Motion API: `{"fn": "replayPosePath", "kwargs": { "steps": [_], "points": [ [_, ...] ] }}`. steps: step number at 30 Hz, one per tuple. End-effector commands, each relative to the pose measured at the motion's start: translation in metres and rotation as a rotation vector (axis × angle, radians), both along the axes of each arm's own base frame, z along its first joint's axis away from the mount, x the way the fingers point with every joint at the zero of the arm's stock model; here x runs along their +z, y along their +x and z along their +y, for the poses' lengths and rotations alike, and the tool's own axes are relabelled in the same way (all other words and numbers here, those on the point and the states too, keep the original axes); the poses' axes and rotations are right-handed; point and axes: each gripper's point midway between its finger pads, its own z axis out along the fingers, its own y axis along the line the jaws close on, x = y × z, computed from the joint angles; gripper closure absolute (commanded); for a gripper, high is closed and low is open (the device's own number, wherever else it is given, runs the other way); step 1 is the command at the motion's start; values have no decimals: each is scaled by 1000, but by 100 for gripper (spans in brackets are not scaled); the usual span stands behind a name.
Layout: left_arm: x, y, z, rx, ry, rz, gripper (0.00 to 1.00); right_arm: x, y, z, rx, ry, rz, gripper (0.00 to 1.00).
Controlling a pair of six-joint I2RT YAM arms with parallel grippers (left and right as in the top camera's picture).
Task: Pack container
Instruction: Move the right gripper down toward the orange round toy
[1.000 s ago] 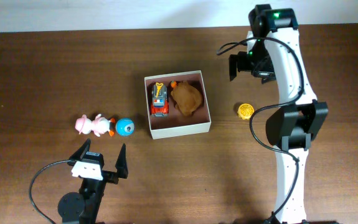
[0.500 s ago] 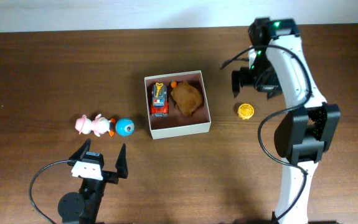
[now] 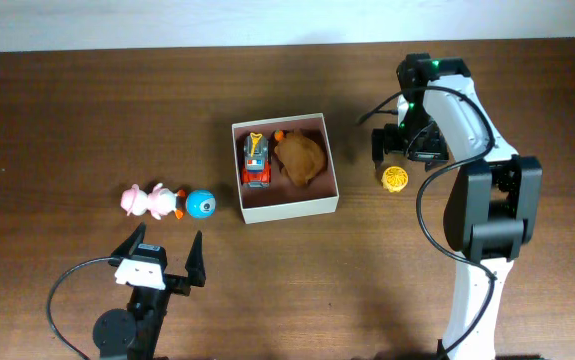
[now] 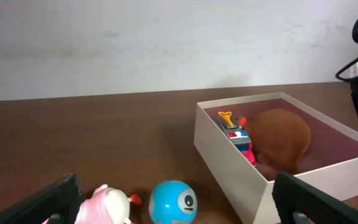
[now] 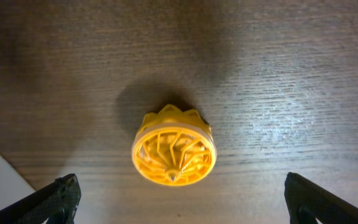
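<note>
The container (image 3: 289,207) is a white square box with a pinkish-brown inside. It holds a red toy car (image 3: 256,160) and a brown plush (image 3: 300,157); it shows in the left wrist view (image 4: 228,162) too. A yellow spoked toy (image 3: 395,178) lies right of the box. My right gripper (image 3: 399,147) is open just above it, with the toy (image 5: 174,151) between and ahead of the fingers. A blue ball (image 3: 200,204) and a pink toy (image 3: 147,201) lie left of the box. My left gripper (image 3: 161,258) is open and empty, nearer than them.
The dark wooden table (image 3: 87,110) runs to a pale wall at the far edge. My right arm (image 3: 482,215) stretches down the right side. The blue ball (image 4: 173,202) and pink toy (image 4: 107,205) sit close in front of the left fingers.
My right gripper has moved toward the near side and down, from beyond the box's far right corner to just above the yellow toy. The left arm has not moved.
</note>
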Motion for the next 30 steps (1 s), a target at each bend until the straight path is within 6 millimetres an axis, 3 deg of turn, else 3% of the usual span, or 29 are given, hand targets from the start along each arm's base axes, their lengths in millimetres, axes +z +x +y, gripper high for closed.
{"fn": "replayPosePath", "kwargs": {
  "steps": [1,9,12,17,19,30],
  "points": [
    [-2,0,0,-1,12,-2,1,-13,-6,-5,2,-16,17,1],
    [-2,0,0,-1,12,-2,0,-39,-12,-4,3,-13,22,0],
    [-2,0,0,-1,12,-2,0,-42,-12,-4,3,-12,18,7],
    [-2,0,0,-1,12,-2,0,-42,-12,-3,4,-12,16,40],
    [-2,0,0,-1,12,-2,1,-42,-12,-3,4,-12,15,47],
    [-2,0,0,-1,12,-2,0,-38,-9,-1,2,1,9,51]
  ]
}}
